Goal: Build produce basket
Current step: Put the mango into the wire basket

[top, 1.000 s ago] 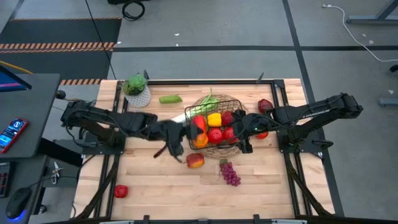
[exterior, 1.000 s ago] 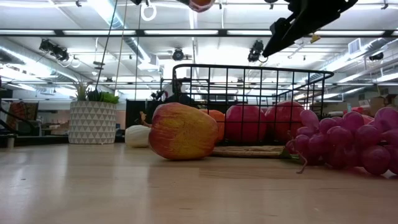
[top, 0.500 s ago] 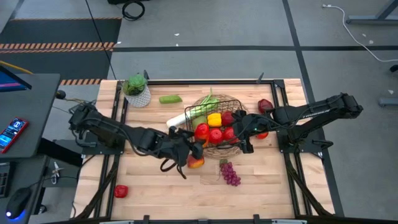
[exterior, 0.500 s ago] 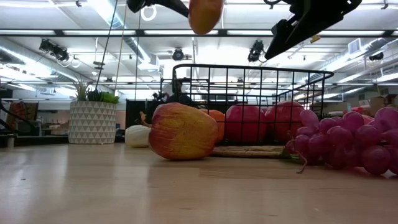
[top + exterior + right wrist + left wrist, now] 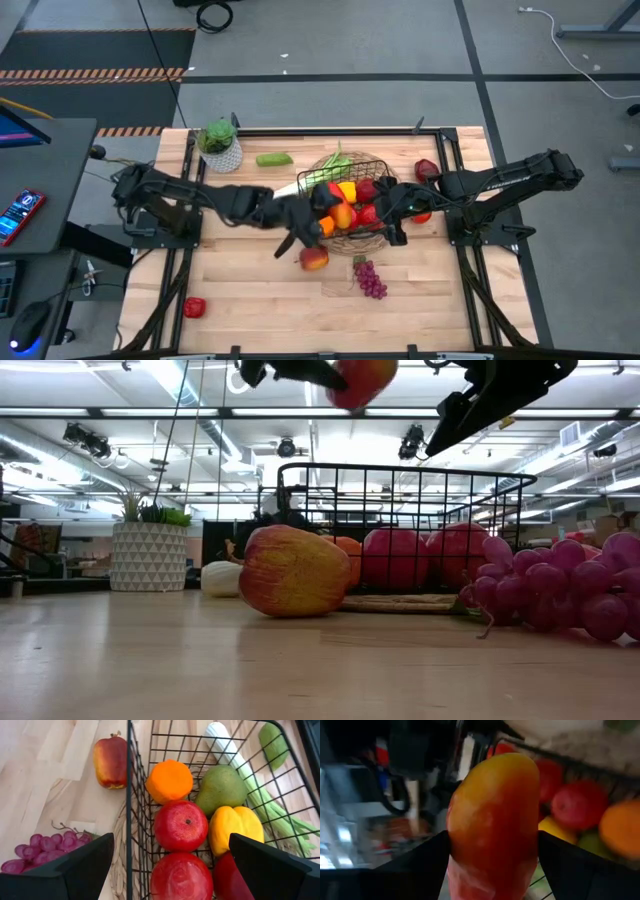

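No readable text, label, brand, number or sign in any view. Phone (image 5: 20, 213) on grey side desk beyond table's left edge: screen lit, content too small to read. Monitor (image 5: 18, 128) at same desk's far corner: bright colours only, no legible characters. Plant pot (image 5: 147, 556) near table's far left corner: triangle pattern, no lettering.

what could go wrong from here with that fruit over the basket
The left gripper holds a red-orange fruit above the basket, which is already crowded, so it may roll off the pile or catch the rim when dropped. The right gripper hangs open at the basket's other side; the arms could clash.
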### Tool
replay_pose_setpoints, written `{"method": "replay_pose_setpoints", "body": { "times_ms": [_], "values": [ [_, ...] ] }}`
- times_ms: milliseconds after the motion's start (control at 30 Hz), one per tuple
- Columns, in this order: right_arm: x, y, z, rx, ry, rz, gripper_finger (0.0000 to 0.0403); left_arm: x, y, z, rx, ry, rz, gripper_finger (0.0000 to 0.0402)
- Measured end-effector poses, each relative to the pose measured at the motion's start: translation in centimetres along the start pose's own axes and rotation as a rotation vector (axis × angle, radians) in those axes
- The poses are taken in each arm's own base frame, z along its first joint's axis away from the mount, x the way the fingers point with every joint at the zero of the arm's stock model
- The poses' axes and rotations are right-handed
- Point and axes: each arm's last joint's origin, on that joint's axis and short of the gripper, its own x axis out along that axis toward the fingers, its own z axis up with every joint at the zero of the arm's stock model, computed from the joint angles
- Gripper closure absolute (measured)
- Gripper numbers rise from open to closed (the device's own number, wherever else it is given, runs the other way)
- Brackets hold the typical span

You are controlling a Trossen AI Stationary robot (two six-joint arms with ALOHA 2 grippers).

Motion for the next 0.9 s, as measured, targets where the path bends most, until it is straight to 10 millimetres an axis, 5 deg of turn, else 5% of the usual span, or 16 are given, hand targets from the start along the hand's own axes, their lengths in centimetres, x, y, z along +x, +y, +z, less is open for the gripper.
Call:
{"method": "replay_pose_setpoints", "body": {
  "times_ms": [467, 767, 900],
  "values": [
    [0.0, 0.0, 0.0, 0.026, -0.002, -0.009, 0.0003, 1.4, 2.3, -7.8, -0.674, -0.564, -0.416, 0.0115],
    [0.0, 0.0, 0.1, 0.027, -0.006, -0.01, 0.0003, 2.7, 2.4, -12.2, -1.077, -0.808, -0.677, 0.0115],
    [0.0, 0.0, 0.1, 0.028, -0.007, -0.011, 0.0003, 2.7, 2.8, -12.7, -1.339, -0.772, -0.821, 0.0115]
  ]
}}
